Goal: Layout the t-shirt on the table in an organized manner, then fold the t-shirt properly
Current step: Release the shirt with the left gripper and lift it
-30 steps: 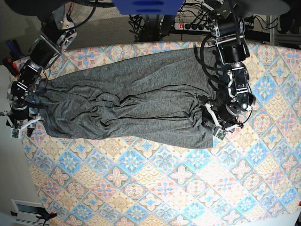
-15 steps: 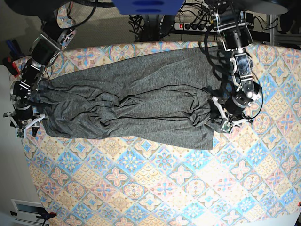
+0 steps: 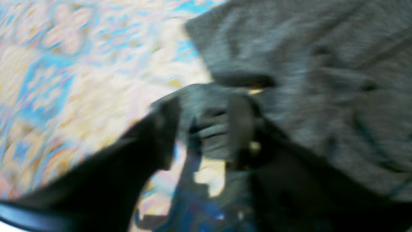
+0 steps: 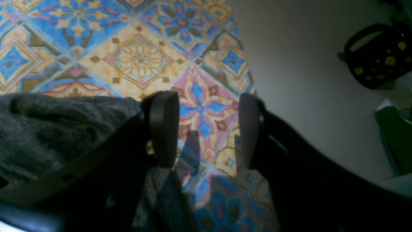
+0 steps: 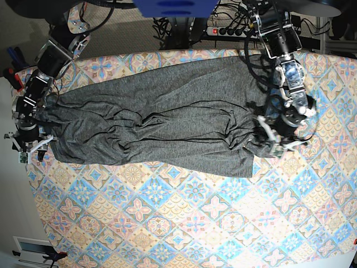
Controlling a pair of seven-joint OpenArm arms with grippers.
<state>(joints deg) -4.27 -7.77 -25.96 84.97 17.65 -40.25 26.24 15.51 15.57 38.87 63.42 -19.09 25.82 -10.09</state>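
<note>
Dark polka-dotted item [image 4: 379, 56] and green item [image 4: 394, 138] beyond edge of patterned surface [image 5: 184, 223]. Grey t-shirt [image 5: 184, 111] spread wrinkled across surface, between both arms. Right claw [image 4: 207, 132] partly open, holding nothing, beside t-shirt edge. Left claw [image 3: 206, 135] spread apart over t-shirt fabric, no firm grip visible. Since earlier base frame, left claw shifted outward, bit of t-shirt showing beneath. Left wrist view blurred; far t-shirt edges partly behind arms.

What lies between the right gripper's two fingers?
Nothing solid: in the right wrist view, the right gripper's open fingers frame only bare pink-and-blue floral tile-patterned cloth.
</note>
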